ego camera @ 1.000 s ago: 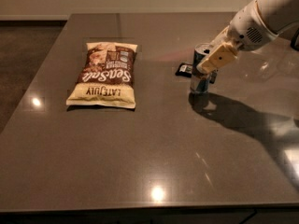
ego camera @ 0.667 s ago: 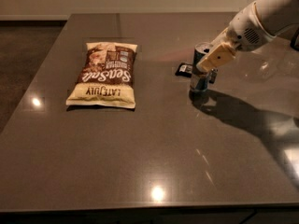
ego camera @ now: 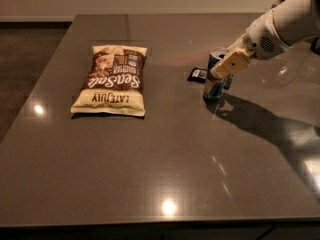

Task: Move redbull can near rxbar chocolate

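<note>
The redbull can point(ego camera: 215, 86) stands upright on the dark table point(ego camera: 165, 154), right of centre, with its silver top showing. The rxbar chocolate point(ego camera: 197, 75), a small black flat bar, lies just left of the can, close beside it. My gripper point(ego camera: 227, 66) reaches in from the upper right on the white arm point(ego camera: 285, 26) and sits at the can's upper part, its cream end overlapping the can's right side. The can's base rests on the table.
A large cream-and-brown chip bag point(ego camera: 114, 80) lies flat on the left half of the table. The table's left edge runs along a dark floor point(ego camera: 25, 59). The arm casts a shadow point(ego camera: 260, 119) to the right of the can.
</note>
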